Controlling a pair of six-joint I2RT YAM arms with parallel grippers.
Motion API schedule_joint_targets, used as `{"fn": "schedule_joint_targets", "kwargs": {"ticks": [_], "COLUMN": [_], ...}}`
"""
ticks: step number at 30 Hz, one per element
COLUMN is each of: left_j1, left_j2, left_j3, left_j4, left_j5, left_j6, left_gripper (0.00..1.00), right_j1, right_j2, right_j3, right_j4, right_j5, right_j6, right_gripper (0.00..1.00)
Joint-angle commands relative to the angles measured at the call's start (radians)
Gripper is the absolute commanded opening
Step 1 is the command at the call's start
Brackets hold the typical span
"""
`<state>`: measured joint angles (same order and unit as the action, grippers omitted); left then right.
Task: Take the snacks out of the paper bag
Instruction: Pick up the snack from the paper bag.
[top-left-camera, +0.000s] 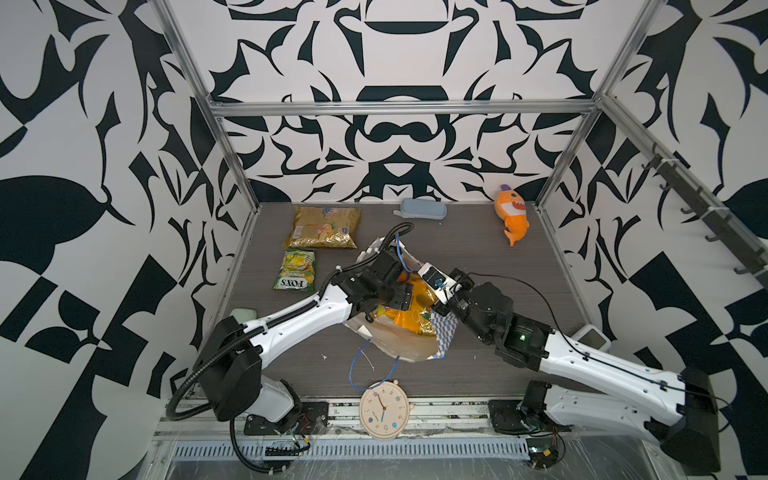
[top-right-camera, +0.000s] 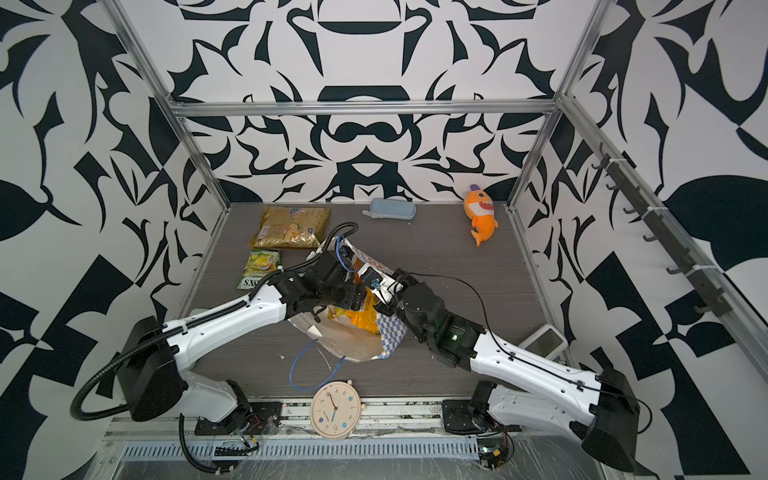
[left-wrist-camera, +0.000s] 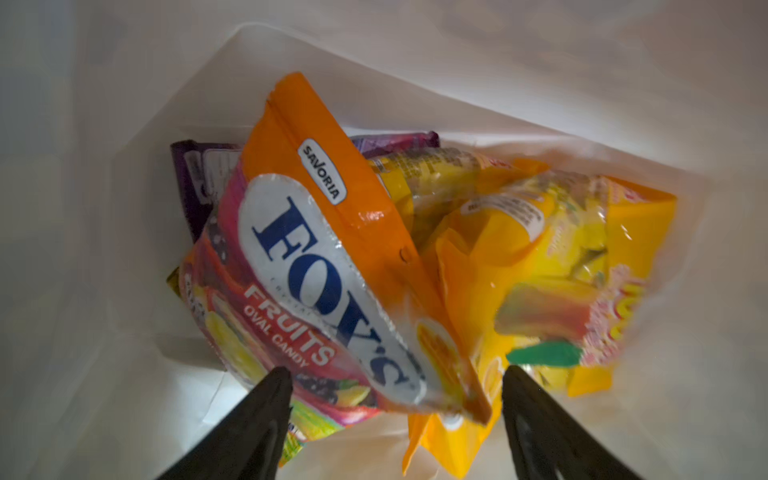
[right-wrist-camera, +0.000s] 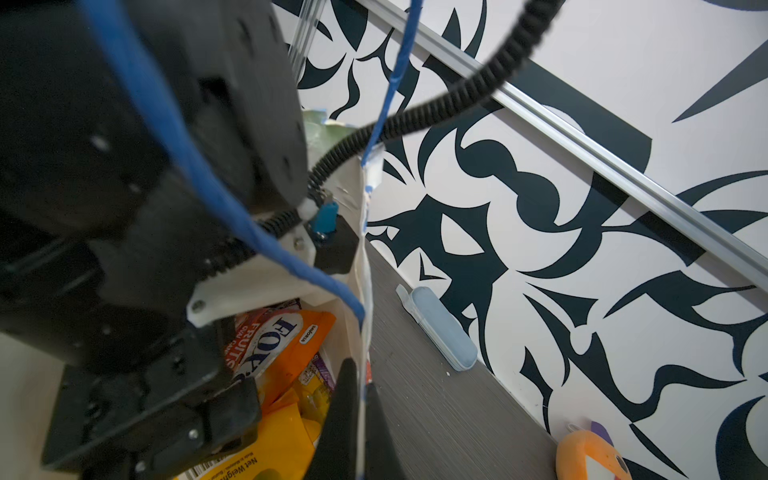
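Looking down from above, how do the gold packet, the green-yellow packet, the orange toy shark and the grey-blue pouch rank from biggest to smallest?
In a top view:
1. Large gold crinkly plastic packet.
2. Green-yellow FOX'S plastic packet and orange plush shark toy: too alike to rank.
3. Grey-blue zip pouch, smallest.

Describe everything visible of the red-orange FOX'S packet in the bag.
The FOX'S packet is glossy, crinkled plastic: orange header strip with a SAVORIA tag, white oval with blue lettering, red face reading FRUITS OVAL CANDY with fruit pictures. It lies tilted inside the paper bag, on top of a purple packet and orange-yellow packets. The left gripper stands open astride one end.
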<state>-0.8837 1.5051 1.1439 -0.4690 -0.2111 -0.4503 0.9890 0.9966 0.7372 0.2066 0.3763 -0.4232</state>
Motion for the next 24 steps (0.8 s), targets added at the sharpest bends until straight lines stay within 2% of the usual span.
{"fn": "schedule_joint_targets", "kwargs": {"ticks": [1, 4, 13, 17, 19, 24], "left_j1": [-0.017, -0.016, -0.016, -0.016, -0.017, -0.017], "left_j2": [0.045, 0.048, 0.026, 0.005, 0.008, -0.028], "left_j3": [0.043, 0.041, 0.025, 0.004, 0.005, 0.008], "left_j4": [-0.073, -0.066, -0.065, -0.035, -0.039, -0.043], "left_j5": [-0.080, -0.106, -0.155, -0.160, -0.164, -0.206], "left_j6": [-0.031, -0.036, -0.038, -0.034, -0.031, -0.006], "left_gripper": [0.76, 0.59, 0.19, 0.04, 0.00, 0.00], "right_j1": [0.010, 0.010, 0.011, 0.010, 0.010, 0.011], "right_j2": [-0.012, -0.006, -0.001, -0.001, -0.003, -0.003], "right_j3": [0.018, 0.021, 0.007, 0.006, 0.005, 0.004], "right_j4": [0.122, 0.128, 0.172, 0.176, 0.180, 0.179], "right_j5": [-0.007, -0.001, 0.013, 0.020, 0.020, 0.034], "right_j6": [-0.005, -0.009, -0.023, -0.028, -0.025, -0.028], "right_gripper": [0.00, 0.00, 0.00, 0.00, 0.00, 0.00]}}
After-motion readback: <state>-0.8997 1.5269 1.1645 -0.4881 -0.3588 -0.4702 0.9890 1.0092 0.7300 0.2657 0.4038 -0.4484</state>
